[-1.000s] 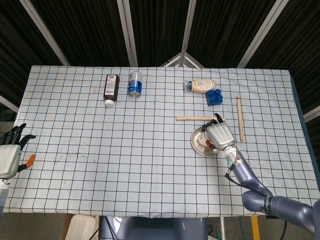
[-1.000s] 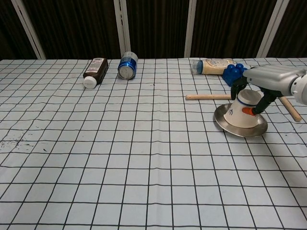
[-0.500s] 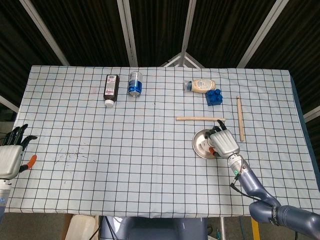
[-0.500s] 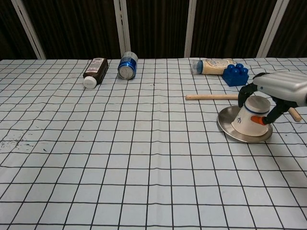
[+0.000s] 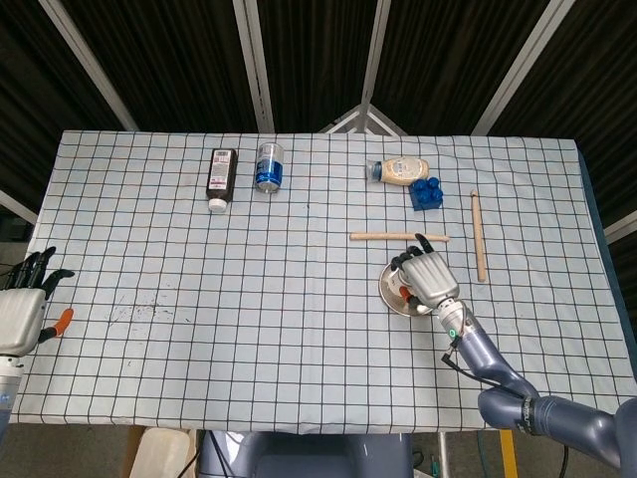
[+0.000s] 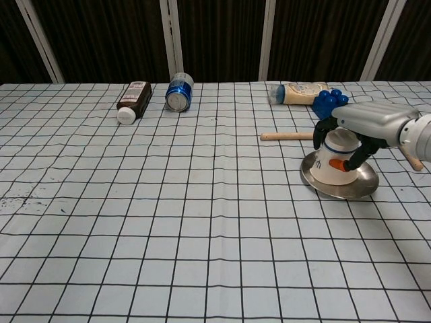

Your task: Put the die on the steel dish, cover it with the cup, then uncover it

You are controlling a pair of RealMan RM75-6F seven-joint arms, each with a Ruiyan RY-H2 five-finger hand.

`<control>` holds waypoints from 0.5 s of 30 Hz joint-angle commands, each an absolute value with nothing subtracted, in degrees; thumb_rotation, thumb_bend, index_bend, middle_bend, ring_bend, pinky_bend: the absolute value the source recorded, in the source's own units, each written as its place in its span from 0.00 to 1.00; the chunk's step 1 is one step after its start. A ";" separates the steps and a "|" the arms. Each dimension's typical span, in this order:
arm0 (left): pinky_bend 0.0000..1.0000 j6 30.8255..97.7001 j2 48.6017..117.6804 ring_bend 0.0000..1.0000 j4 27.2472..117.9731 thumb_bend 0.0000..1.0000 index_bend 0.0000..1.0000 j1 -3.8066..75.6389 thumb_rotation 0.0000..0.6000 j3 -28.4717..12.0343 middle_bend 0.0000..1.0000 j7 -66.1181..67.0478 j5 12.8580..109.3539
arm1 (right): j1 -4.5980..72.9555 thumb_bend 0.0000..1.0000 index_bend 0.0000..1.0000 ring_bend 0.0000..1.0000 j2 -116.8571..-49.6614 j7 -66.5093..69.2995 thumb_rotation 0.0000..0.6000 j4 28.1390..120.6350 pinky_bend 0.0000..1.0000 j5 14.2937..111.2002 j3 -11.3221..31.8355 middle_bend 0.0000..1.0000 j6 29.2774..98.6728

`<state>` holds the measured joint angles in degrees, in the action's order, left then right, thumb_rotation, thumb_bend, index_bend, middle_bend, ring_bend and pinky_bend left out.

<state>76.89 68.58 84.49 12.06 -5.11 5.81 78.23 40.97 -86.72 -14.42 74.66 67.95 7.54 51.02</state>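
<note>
Over at the far left edge of the checked table (image 5: 299, 329), the left hand (image 5: 22, 309) hangs beside the cloth with its dark fingers spread and nothing in them; only the head view shows it. Further along the back of the table a brown bottle (image 6: 133, 100) lies on its side with its white cap toward the front, and just beside it a blue can (image 6: 178, 91) lies with its end facing the chest camera. Moving right, a pale squeeze bottle (image 6: 297, 92) lies on its side near the back, with a blue toy block (image 6: 327, 101) just beside it, partly hidden behind the hand in the chest view. In front of these a wooden stick (image 5: 396, 236) lies crosswise, and a second wooden stick (image 5: 478, 235) lies lengthwise toward the right edge.

In front of the crosswise stick sits the steel dish (image 6: 357, 188), flat on the cloth. On it stands the white cup (image 6: 337, 161), upside down, its wide mouth on the dish. The right hand (image 6: 367, 128) reaches over the cup from the right and grips it, its dark fingers wrapped down around the sides and an orange fingertip against the cup's front. The die cannot be seen in either view.
</note>
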 commanded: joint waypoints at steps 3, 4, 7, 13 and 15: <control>0.10 77.08 68.53 0.00 84.54 0.47 0.27 11.94 1.00 -5.18 0.00 5.69 78.14 | 41.01 0.41 0.40 0.24 -86.72 -13.17 1.00 72.24 0.00 66.78 8.38 0.51 50.36; 0.10 77.01 68.53 0.00 84.58 0.47 0.27 11.97 1.00 -5.17 0.00 5.68 78.15 | 40.71 0.41 0.40 0.24 -86.51 -12.61 1.00 72.05 0.00 66.61 8.46 0.51 50.50; 0.10 76.73 68.59 0.00 84.57 0.47 0.27 12.09 1.00 -5.04 0.00 5.77 78.23 | 39.92 0.41 0.40 0.24 -85.95 -11.64 1.00 71.56 0.00 66.70 8.18 0.51 50.85; 0.10 76.76 68.73 0.00 84.61 0.47 0.27 12.11 1.00 -4.98 0.00 6.17 78.28 | 37.92 0.41 0.40 0.24 -84.69 -9.11 1.00 71.51 0.00 67.73 7.15 0.51 51.97; 0.10 76.76 68.77 0.00 84.62 0.47 0.27 12.12 1.00 -4.96 0.00 6.29 78.28 | 37.47 0.41 0.40 0.24 -84.38 -8.67 1.00 71.74 0.00 68.22 6.66 0.51 52.15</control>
<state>76.76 68.76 84.62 12.12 -4.97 6.24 78.28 37.67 -84.54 -8.86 71.62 68.02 6.87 52.03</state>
